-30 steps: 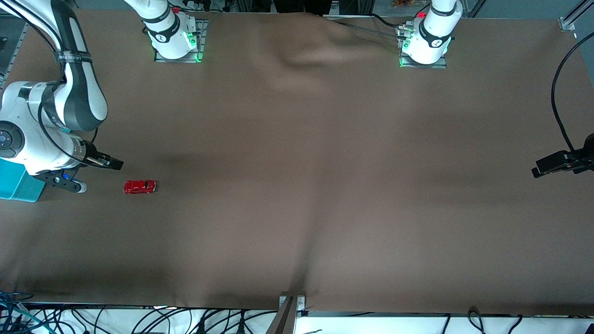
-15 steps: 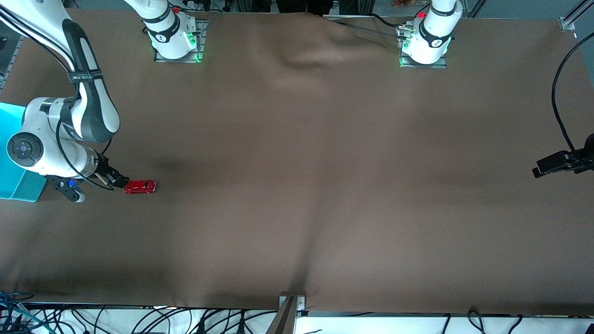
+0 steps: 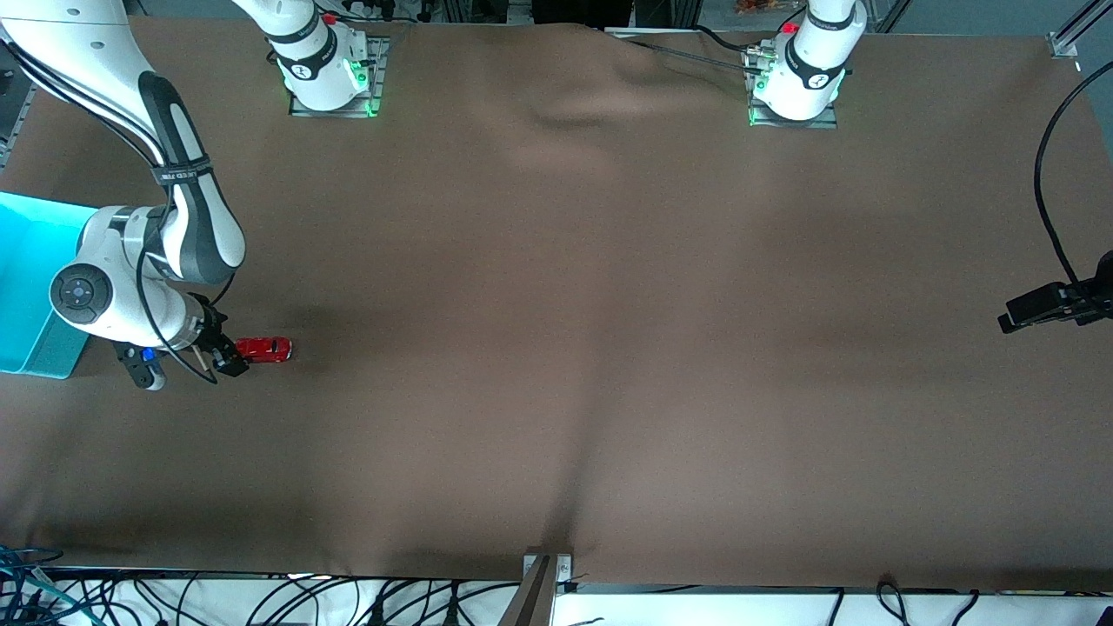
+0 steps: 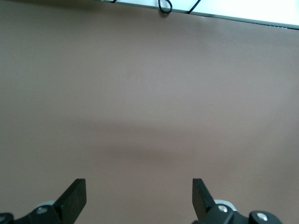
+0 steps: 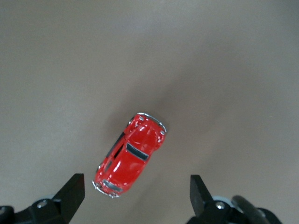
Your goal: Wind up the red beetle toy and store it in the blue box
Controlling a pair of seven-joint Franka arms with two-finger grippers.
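The red beetle toy (image 3: 263,349) stands on its wheels on the brown cloth, near the right arm's end of the table. My right gripper (image 3: 230,358) is low over the toy's end that faces the blue box. In the right wrist view the red beetle toy (image 5: 131,155) has one silvery end between the open gripper's (image 5: 135,196) fingers, touching neither. The blue box (image 3: 30,287) stands at the table's edge beside the right arm, partly hidden by it. My left gripper (image 3: 1048,306) waits open over the table's left-arm end; the left gripper (image 4: 138,193) has only bare cloth beneath it.
The two arm bases (image 3: 330,74) (image 3: 796,83) stand along the table edge farthest from the front camera. A fold (image 3: 565,109) rises in the cloth between them. A metal bracket (image 3: 543,574) and cables (image 3: 261,600) lie along the nearest edge.
My right gripper has turned and come down to the toy's end, the arm uncovering more of the blue box. The toy and the left arm have not moved.
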